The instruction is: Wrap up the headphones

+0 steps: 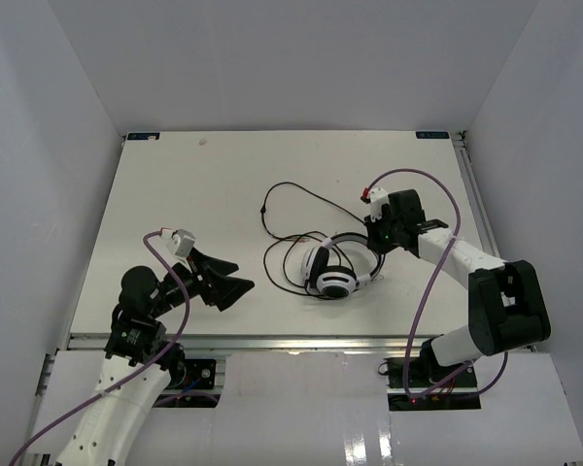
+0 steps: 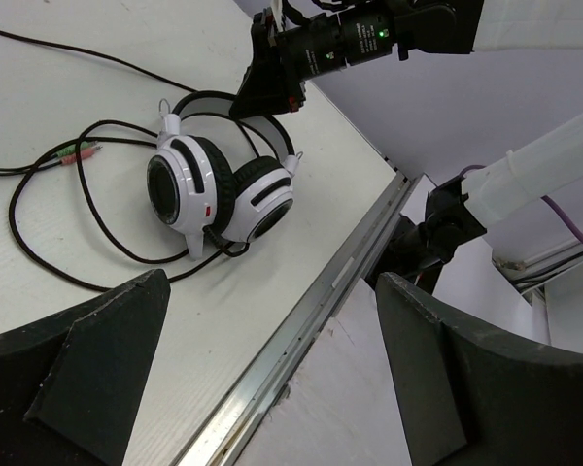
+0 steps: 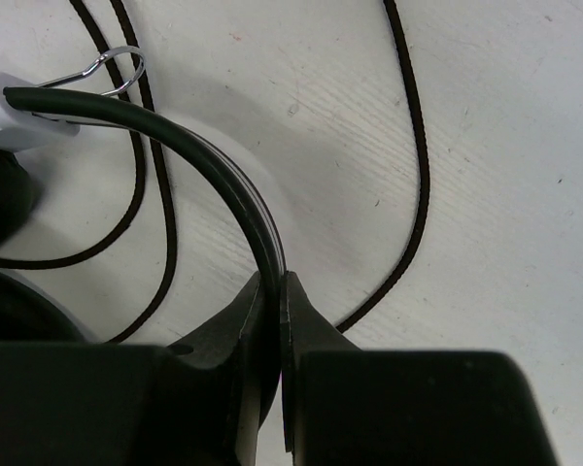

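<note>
The headphones (image 2: 189,189) are glossy plastic; the table (image 1: 175,194) matt, perhaps painted wood.

A flat white rectangular table (image 1: 175,194) with a faintly scuffed surface, enclosed by plain white walls (image 1: 301,58) at the back and both sides, with a silver metal rail (image 1: 272,341) running along its near edge and a small blue tag (image 1: 144,137) at each far corner.
</note>
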`<state>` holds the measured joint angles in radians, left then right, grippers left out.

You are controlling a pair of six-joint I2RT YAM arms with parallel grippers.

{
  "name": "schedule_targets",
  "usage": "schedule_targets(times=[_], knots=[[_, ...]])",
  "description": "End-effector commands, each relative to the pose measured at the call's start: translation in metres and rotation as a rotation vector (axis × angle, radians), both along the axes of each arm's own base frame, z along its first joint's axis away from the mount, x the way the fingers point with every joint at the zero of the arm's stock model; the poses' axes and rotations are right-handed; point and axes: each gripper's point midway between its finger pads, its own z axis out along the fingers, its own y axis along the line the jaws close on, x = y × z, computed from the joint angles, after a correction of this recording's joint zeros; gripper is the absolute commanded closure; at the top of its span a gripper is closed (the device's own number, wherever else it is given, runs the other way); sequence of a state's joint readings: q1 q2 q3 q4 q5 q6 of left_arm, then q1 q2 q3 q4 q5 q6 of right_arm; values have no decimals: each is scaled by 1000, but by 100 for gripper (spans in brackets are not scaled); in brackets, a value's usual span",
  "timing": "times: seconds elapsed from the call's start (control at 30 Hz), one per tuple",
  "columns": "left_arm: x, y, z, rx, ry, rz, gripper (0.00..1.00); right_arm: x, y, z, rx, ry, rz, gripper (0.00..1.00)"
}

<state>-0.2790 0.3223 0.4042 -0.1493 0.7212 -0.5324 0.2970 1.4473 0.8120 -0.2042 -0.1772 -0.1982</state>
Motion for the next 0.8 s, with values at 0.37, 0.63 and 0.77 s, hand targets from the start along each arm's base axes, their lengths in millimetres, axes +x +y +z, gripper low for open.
schedule_targets(times=[0.37, 0.63, 0.77], knots=[[1, -1, -2, -3, 11, -1, 2, 8, 9, -33, -32, 125, 106, 66], [0, -2, -3, -2, 20, -11, 2, 9, 15, -44, -47, 221, 185, 66], [-1, -3, -4, -3, 30, -20, 2, 12, 18, -33, -29, 183, 189, 92]])
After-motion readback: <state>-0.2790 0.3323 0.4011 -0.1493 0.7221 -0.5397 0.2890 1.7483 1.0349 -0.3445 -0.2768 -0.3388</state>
